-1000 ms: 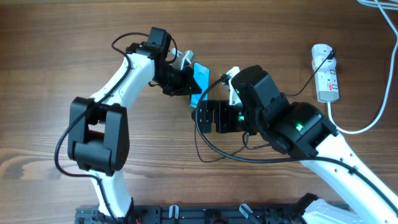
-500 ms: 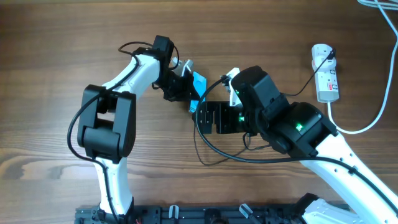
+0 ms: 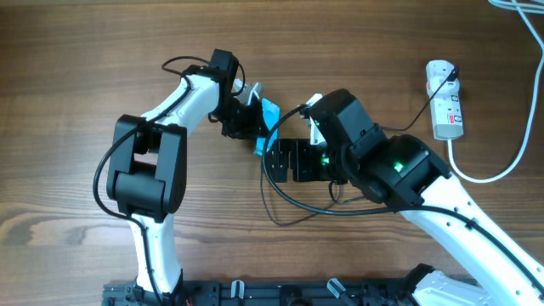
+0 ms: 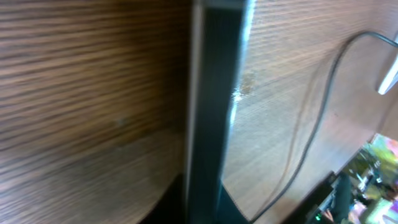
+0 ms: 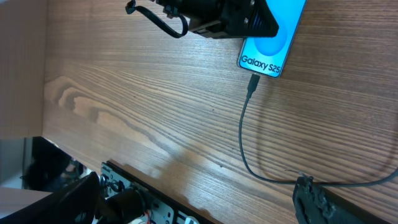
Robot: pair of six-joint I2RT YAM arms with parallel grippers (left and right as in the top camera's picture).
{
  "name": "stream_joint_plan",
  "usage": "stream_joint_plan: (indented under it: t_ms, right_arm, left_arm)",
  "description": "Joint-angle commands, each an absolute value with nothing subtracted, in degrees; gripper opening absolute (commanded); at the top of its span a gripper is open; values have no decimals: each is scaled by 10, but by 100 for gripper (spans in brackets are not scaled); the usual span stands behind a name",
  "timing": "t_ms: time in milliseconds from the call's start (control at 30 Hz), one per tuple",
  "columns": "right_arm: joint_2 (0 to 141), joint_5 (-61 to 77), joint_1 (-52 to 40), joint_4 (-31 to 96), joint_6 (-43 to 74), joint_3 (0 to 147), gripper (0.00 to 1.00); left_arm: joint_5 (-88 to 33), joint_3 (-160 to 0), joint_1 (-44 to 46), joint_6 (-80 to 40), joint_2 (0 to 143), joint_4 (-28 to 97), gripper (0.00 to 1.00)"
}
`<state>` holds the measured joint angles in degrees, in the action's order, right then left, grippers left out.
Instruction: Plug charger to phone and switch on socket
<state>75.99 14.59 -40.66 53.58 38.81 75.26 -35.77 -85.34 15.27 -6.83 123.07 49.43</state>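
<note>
The phone point(image 3: 270, 115) has a cyan screen and is held tilted off the table by my left gripper point(image 3: 252, 119), which is starting to open. In the right wrist view the phone point(image 5: 273, 37) shows "Galaxy S25", and the charger plug point(image 5: 252, 84) sits against its bottom edge, seemingly inserted. The black charger cable point(image 5: 242, 149) loops down over the table. In the left wrist view the phone point(image 4: 214, 93) shows edge-on as a dark bar. My right gripper point(image 3: 274, 159) is open and empty above and to the right of the phone. The white socket point(image 3: 446, 102) lies at the far right with a black plug in it.
A thick white lead point(image 3: 510, 161) runs from the socket along the right edge. The black cable point(image 3: 297, 208) loops on the table under my right arm. A black rail point(image 5: 155, 199) runs along the table's front edge.
My left arm has swung its elbow right and tilted the phone slightly down and left. My right wrist has dropped a little. The right gripper stays open.
</note>
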Motion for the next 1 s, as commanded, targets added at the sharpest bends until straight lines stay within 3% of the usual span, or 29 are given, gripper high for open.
stream_joint_plan:
  t_ms: [0,267,467,533,800,933,967]
  right_arm:
    - [767,153,-404,536,390,764,100]
    - [767,153,-404,537,389,764,100]
    - [767,149,-404,554,389,764,99]
    - [767,141,-404,564,390,764,100]
    - [767,36,-404,627,390,764,100]
    - [767,6,-401,653,376,765,100]
    - [767,16,-387,663,367,766,100]
  left_arm:
    - [-322,-853,153,-69,1238,494,19]
    - [-303,-853,153,-69,1238,494,34]
    - [-272,-853,153,-69,1238,505,36]
    - [-268,-853,153,-69,1238,507,44]
    - [-198,-854,149,-99,1233,537,44]
    - [-198,-855,133,-99,1192,547,62]
    - [-198,-855,124,-100,1163,551,75]
